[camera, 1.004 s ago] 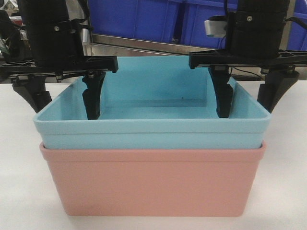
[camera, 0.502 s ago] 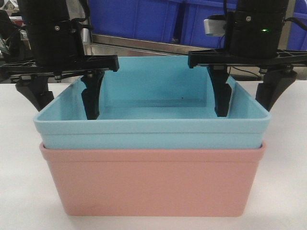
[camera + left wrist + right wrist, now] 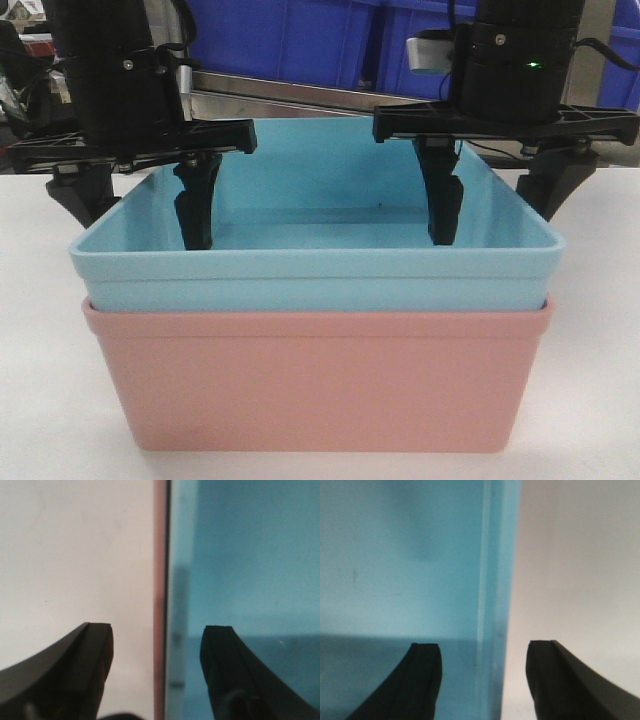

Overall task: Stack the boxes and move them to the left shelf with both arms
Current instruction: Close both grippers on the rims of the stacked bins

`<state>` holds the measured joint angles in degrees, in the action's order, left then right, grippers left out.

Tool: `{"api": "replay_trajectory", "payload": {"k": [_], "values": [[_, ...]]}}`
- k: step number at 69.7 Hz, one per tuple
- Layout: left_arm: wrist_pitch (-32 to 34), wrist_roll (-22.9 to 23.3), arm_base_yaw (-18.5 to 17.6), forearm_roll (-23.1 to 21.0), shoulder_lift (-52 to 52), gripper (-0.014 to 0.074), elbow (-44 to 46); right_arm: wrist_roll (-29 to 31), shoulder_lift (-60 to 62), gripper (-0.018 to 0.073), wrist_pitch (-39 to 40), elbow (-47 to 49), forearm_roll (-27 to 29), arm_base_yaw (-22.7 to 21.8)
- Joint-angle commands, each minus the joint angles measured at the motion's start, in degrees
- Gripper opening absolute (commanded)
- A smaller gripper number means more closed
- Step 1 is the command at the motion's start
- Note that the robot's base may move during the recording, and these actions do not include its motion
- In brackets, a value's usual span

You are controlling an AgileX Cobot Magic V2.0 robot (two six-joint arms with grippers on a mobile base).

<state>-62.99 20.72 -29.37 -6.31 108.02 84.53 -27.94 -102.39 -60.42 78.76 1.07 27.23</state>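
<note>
Blue box (image 3: 320,268) nests in pink box (image 3: 320,385); my left gripper (image 3: 135,225) and right gripper (image 3: 497,222) straddle its side walls, wide open, holding nothing.

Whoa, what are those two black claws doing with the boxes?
A robot with two arms is getting ready to grab a stack of boxes. The blue box sits nested inside the pink box on the white table. The left claw is open over the blue box's left wall, one finger inside and one outside. The right claw does the same on the right wall. Neither is squeezing yet.
</note>
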Motion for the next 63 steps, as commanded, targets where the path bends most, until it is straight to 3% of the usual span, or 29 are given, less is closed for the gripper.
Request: {"api": "replay_trajectory", "payload": {"k": [1, 18, 34, 39, 47, 50, 63], "values": [[0.58, 0.63, -1.13, -0.81, -2.89, 0.0298, 1.63, 0.50, 2.63, 0.0477, 0.80, 1.34, -0.37, 0.04], [1.10, 0.63, -1.49, -0.81, -2.89, 0.0298, 1.63, 0.50, 1.79, 0.0460, 0.80, 1.34, -0.37, 0.04], [1.19, 0.63, -1.49, -0.81, -2.89, 0.0289, 1.63, 0.50, 1.79, 0.0247, 0.59, 1.34, -0.37, 0.04], [1.23, 0.63, -1.49, -0.81, -2.89, 0.0230, 1.63, 0.50, 1.79, 0.0179, 0.59, 1.34, -0.37, 0.04], [1.23, 0.63, -1.49, -1.03, -2.89, 0.0036, 1.63, 0.50, 1.79, 0.0046, 0.59, 1.34, -0.37, 0.04], [1.35, 0.63, -1.49, -1.29, -2.89, -0.0025, 1.63, 0.50, 1.79, 0.0050, 0.59, 1.34, -0.32, 0.04], [1.72, 0.63, -1.49, -1.87, -2.89, -0.0006, 1.63, 0.50, 1.79, 0.0052, 0.59, 1.34, -0.24, 0.04]]}}
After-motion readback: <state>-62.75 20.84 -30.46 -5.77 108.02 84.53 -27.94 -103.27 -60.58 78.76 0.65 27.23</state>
